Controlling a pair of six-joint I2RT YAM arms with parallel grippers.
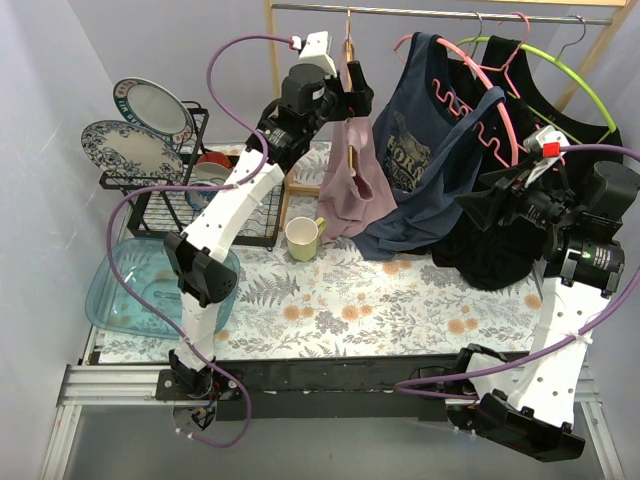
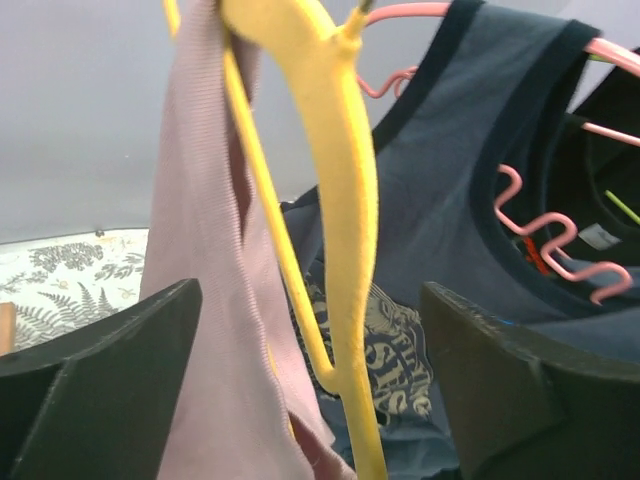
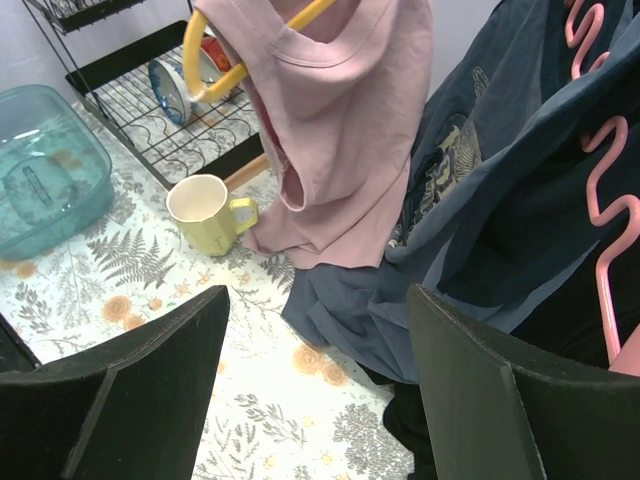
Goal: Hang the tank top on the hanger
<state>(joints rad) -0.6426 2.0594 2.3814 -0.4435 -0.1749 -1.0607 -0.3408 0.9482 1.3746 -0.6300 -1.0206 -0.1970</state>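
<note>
The dusty-pink tank top (image 1: pixel 350 185) hangs from the yellow hanger (image 1: pixel 348 50), whose hook is on the rail. Its lower hem reaches the table. In the right wrist view a yellow hanger (image 3: pixel 212 72) arm pokes out of an opening of the top (image 3: pixel 345 130). My left gripper (image 1: pixel 356 96) is up by the hanger's neck, open. In the left wrist view the hanger (image 2: pixel 345 150) and the pink fabric (image 2: pixel 200 260) lie between its wide-apart fingers, untouched (image 2: pixel 310 300). My right gripper (image 1: pixel 482 205) is open and empty, in front of the black top.
A navy printed tank top (image 1: pixel 425 150) on a pink wavy hanger (image 1: pixel 480 95) and a black top (image 1: pixel 520 230) on a lime-green hanger (image 1: pixel 560 65) hang to the right. A yellow mug (image 1: pixel 303 238), a dish rack (image 1: pixel 200 200) with plates and a teal tub (image 1: pixel 130 285) stand on the left.
</note>
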